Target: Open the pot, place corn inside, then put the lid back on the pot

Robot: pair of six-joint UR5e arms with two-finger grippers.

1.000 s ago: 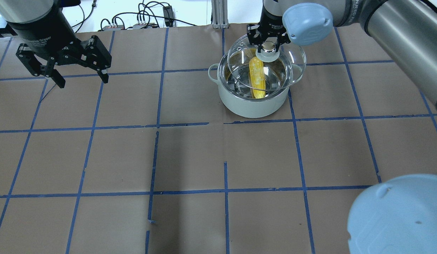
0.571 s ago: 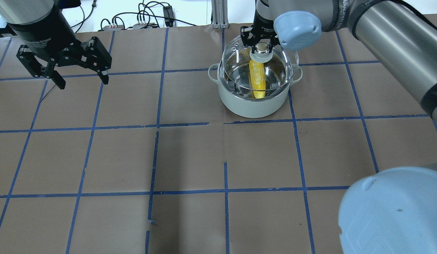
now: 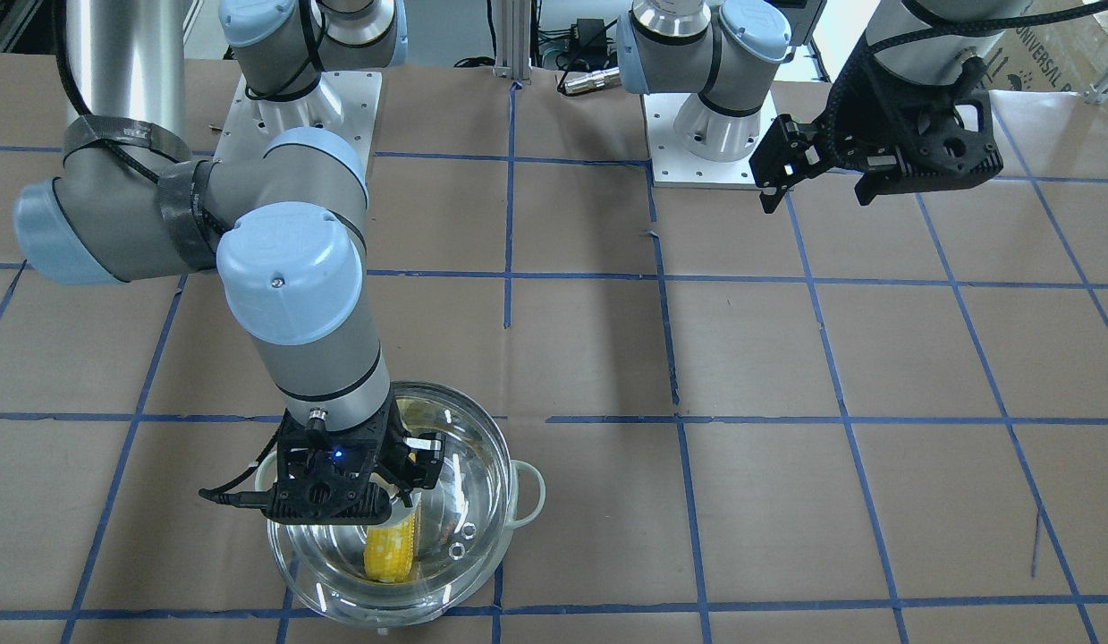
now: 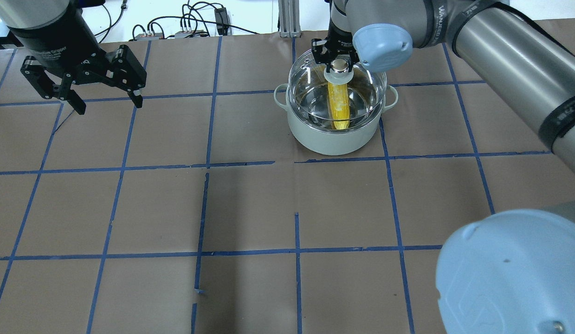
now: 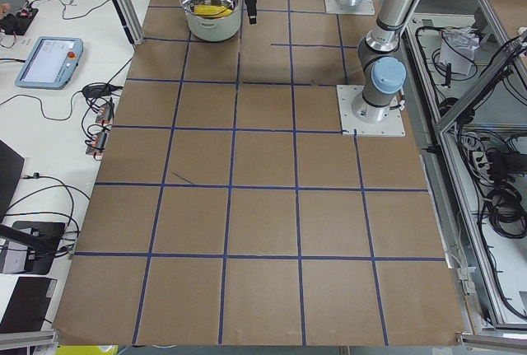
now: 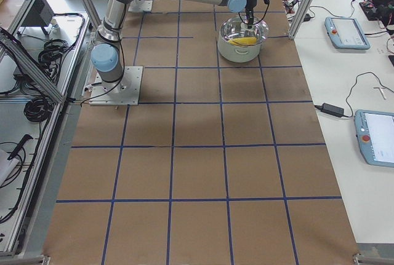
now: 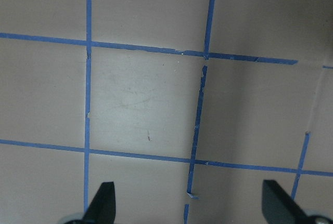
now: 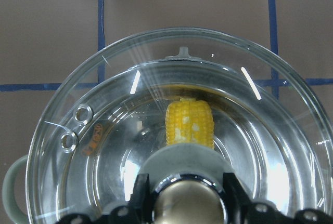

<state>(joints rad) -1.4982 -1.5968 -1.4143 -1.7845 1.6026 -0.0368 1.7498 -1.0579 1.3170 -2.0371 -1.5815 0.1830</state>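
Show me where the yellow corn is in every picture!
Front-facing: bottom left, corn under the glass lid.
Overhead: top, right of middle.
Exterior left: top, left of middle.
Exterior right: top, right of middle.
Left wrist: not in it.
Right wrist: middle.
Landmark: the pot around it.

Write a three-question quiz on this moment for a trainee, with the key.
1. True or false: the corn lies inside the pot.
2. What is the right gripper gripping? A) the lid by its knob; B) a pot handle; C) nothing.
3. Fill in: the left gripper, above the table, has its jaws ____.
Key: 1 true; 2 A; 3 open.
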